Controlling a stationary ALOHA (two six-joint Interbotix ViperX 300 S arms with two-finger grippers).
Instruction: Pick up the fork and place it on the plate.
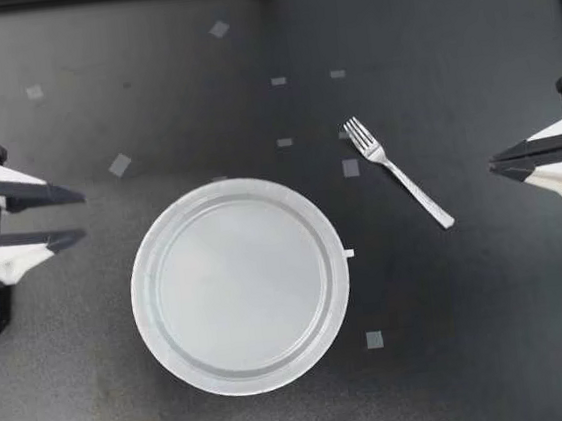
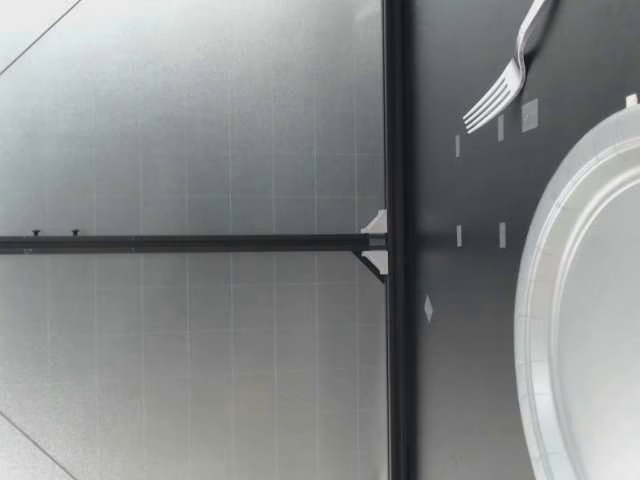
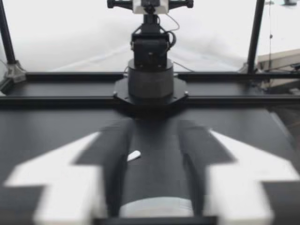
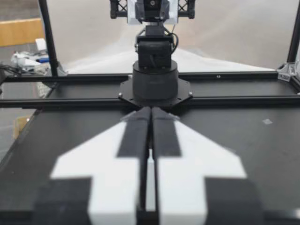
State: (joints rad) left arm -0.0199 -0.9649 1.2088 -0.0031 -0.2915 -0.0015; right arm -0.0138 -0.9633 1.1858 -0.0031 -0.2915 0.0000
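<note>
**Top view.** Your left gripper (image 1: 83,215) sat at the left edge of the black bench (image 1: 475,331) with its jaws released and spread apart. Your right gripper (image 1: 491,165) sat at the right edge with its jaws nearly shut. The round translucent white plastic plate (image 1: 228,188) lay flat near the middle of the bench. The silver metal fork (image 1: 398,171) lay flat on the bench between the plate and the right gripper. It touched neither of them, and its tines pointed toward the far side. Small grey tape squares (image 1: 119,165) were scattered over the bench.

**Low view.** The fork (image 2: 500,90) rested on the bench surface, apart from the plate (image 2: 530,300), which was nearer to that camera.

**Left wrist view.** The left gripper (image 3: 154,129) showed both jaws well apart. A pale curved rim of the plate (image 3: 157,206) showed between them.

**Right wrist view.** The right gripper (image 4: 151,112) showed its jaws nearly shut, with a pale strip showing in the narrow gap between them.
</note>
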